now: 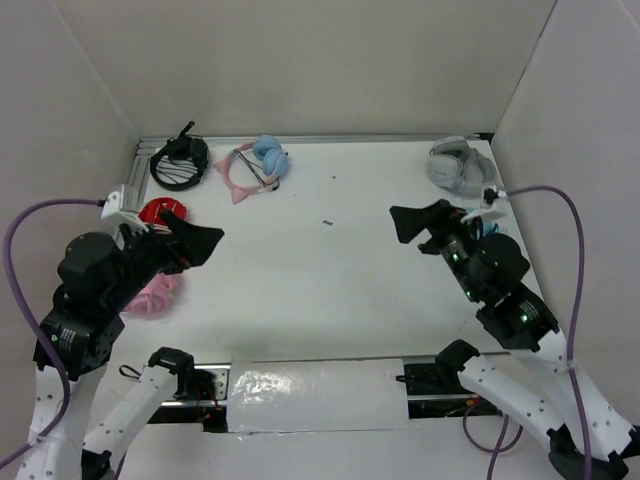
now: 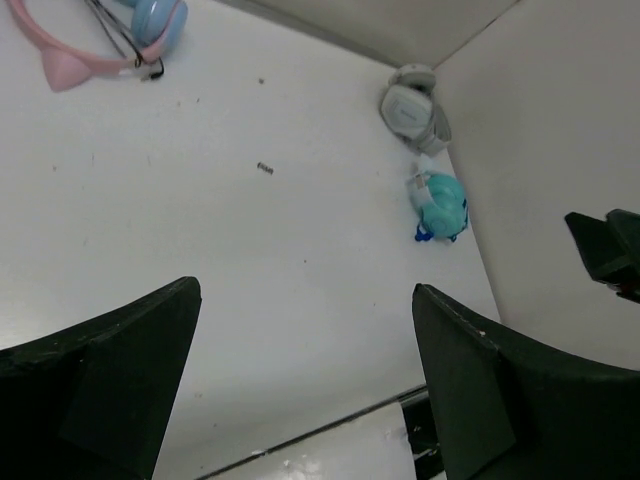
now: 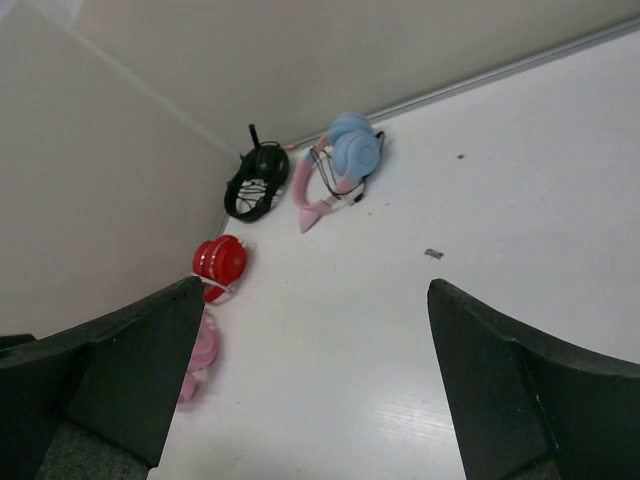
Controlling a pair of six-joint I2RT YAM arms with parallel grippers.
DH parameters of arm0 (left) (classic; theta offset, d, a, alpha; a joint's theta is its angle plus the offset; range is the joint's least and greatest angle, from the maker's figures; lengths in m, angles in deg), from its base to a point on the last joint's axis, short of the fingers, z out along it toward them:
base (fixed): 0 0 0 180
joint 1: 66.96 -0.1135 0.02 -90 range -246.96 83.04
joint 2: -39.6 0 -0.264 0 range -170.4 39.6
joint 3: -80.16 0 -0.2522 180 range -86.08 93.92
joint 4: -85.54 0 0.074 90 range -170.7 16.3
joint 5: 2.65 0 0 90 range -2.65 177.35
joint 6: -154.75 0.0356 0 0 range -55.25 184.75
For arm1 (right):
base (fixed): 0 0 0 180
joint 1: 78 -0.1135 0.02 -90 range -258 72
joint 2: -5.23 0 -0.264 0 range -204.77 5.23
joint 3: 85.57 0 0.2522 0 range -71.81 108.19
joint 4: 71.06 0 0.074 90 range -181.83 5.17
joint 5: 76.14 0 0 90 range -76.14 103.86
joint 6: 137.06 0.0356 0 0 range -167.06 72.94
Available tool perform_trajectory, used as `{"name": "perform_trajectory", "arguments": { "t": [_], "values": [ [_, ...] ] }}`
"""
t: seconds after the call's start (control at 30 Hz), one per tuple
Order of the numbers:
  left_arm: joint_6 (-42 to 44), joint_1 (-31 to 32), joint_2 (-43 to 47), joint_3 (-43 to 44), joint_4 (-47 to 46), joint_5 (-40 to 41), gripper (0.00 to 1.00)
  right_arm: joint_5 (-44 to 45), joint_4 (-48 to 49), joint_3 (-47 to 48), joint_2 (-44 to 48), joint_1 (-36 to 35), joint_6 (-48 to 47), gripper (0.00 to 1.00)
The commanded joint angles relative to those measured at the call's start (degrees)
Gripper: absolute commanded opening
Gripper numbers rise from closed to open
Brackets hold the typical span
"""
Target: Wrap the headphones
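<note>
The headphones [image 1: 258,165], with a pink cat-ear headband, light-blue ear cups and a thin black cable, lie at the back of the table, left of centre. They also show in the left wrist view [image 2: 100,40] and the right wrist view [image 3: 335,165]. My left gripper [image 1: 200,243] is open and empty, hovering at the left, well short of them; its jaws stand wide apart [image 2: 305,290]. My right gripper [image 1: 415,222] is open and empty at the right, also wide apart [image 3: 315,285], facing them from a distance.
Black headphones [image 1: 180,162], red headphones [image 1: 163,212] and pink headphones [image 1: 155,293] lie along the left wall. Grey-white headphones [image 1: 458,165] and teal headphones [image 2: 440,205] lie by the right wall. A small dark speck [image 1: 327,222] lies mid-table. Walls enclose three sides.
</note>
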Motion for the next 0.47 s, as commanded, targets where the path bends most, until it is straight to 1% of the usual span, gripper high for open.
{"name": "perform_trajectory", "arguments": {
  "t": [0.0,0.07,0.2,0.3,0.43],
  "values": [
    [0.21,-0.11,1.37,-5.35,0.78,-2.86,0.99,7.25,-6.15,-3.8,6.6,-0.04,1.1,1.0],
    [0.3,-0.11,1.38,-4.66,2.52,-3.03,0.99,8.04,-7.55,-4.6,10.99,-0.13,2.06,1.0],
    [-0.14,-0.11,-0.99,-2.55,5.43,-2.68,0.99,9.62,-10.89,-3.99,14.17,-0.13,3.03,1.0],
    [1.62,-0.11,-1.7,-2.36,4.13,-6.28,0.99,10.85,-12.65,-3.55,14.7,-0.13,3.56,1.0],
    [1.89,-0.11,0.66,-4.03,1.4,-9.01,0.99,10.42,-11.78,-3.81,14.97,-0.04,2.94,1.0]
  ]
}}
